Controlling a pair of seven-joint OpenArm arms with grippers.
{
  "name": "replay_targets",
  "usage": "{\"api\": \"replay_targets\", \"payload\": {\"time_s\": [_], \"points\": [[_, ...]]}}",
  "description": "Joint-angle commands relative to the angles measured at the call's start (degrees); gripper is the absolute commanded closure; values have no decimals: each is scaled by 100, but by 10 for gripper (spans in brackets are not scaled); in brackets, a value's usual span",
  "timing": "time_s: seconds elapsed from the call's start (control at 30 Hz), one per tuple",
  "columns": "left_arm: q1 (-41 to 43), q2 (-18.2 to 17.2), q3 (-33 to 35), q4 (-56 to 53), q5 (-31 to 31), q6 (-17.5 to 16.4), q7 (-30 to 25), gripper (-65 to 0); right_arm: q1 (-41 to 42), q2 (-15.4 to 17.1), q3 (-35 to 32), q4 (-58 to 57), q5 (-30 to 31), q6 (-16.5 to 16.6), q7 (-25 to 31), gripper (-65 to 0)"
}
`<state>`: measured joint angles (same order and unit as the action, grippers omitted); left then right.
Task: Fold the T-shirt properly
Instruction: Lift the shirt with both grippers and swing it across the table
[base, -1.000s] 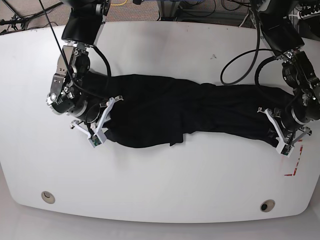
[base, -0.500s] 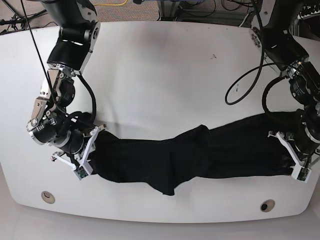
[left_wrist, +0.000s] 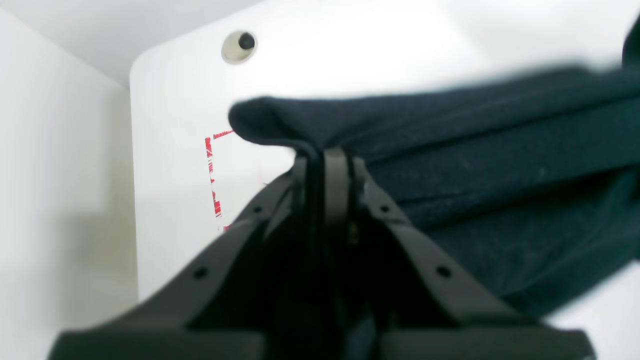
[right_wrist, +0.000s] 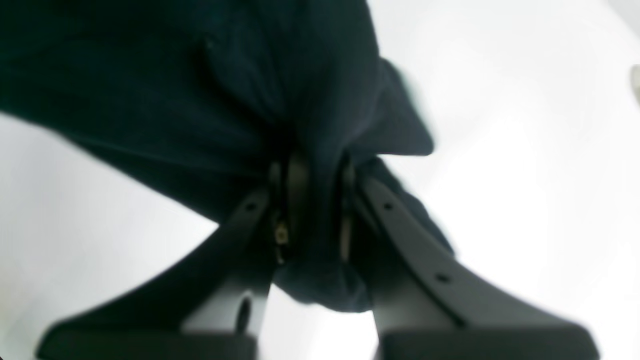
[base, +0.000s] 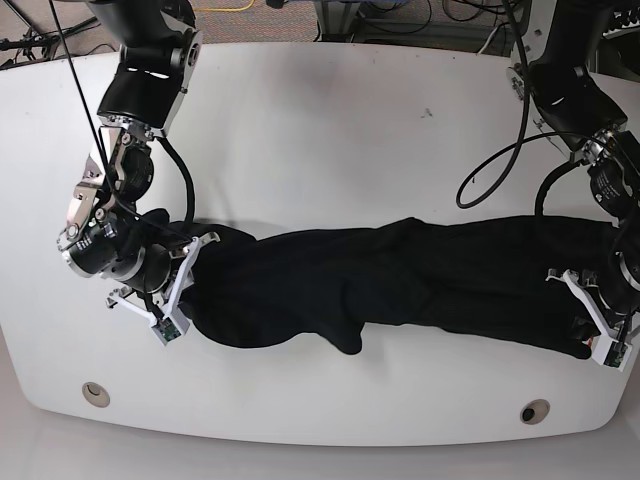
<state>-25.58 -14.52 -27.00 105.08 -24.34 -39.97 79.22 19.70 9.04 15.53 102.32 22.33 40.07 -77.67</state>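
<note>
Between hands (base: 183, 283) (base: 590, 320): T-shirt (base: 400, 280) stretched, both clamped.

left gripper (left_wrist: 327, 165) is pinched tight on a black T-shirt (left_wrist: 475, 165) fold, red tape marks (left_wrist: 212, 175) on the white table (left_wrist: 170, 125) behind.
</note>
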Motion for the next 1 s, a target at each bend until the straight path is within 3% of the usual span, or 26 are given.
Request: {"api": "replay_targets", "payload": {"time_s": [0.0,0.67,0.97], "points": [[-308,-99,67,54,93,-3,-225,-2,576,252,17,123,-147,-7,-13,-24],[-2015,-267,662,10,2,-3,-258,-3,2696,1045,-490,-361,-124,-7,-163,-21],[-2571,-242,624,-29,123,-3,-219,-5,3359,1164,-653,-653,-38,-7,-87,-17]]}}
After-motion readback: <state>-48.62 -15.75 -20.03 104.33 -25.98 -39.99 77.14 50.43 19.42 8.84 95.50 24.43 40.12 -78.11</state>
